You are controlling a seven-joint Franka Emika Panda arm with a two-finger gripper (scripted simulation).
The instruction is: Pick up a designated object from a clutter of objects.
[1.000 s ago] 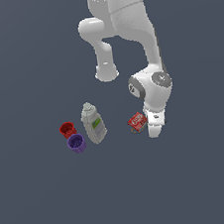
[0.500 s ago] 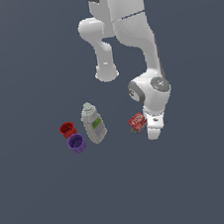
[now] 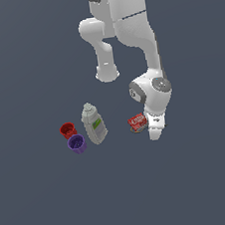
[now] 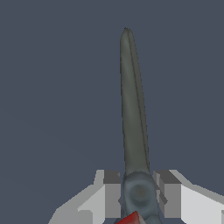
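Lowered a little since the earlier frames, the gripper (image 3: 155,131) now sits close to the ground just beside the small red packet (image 3: 137,122), on the exterior view's right of it; the other items have not shifted. That packet, red with white lettering, lies on the handles of a pair of scissors to the exterior view's right of the grey-white bottle (image 3: 94,124), well apart from the red cup (image 3: 67,130) and the purple cup (image 3: 77,144), which sit together at the exterior view's left end of the clutter.

In the wrist view the two fingers (image 4: 111,192) stand close together, with a long grey-green form (image 4: 132,105) stretching away between them (the blades of the scissors) and a red corner (image 4: 131,218), probably the packet, showing at the frame's edge near the finger bases. So the jaws read as closed about the scissors at the pivot.

As a judgement, the approach is done and the jaws are on the scissors; lifting them is left. Whether the scissors are held firmly between the fingers cannot be told.
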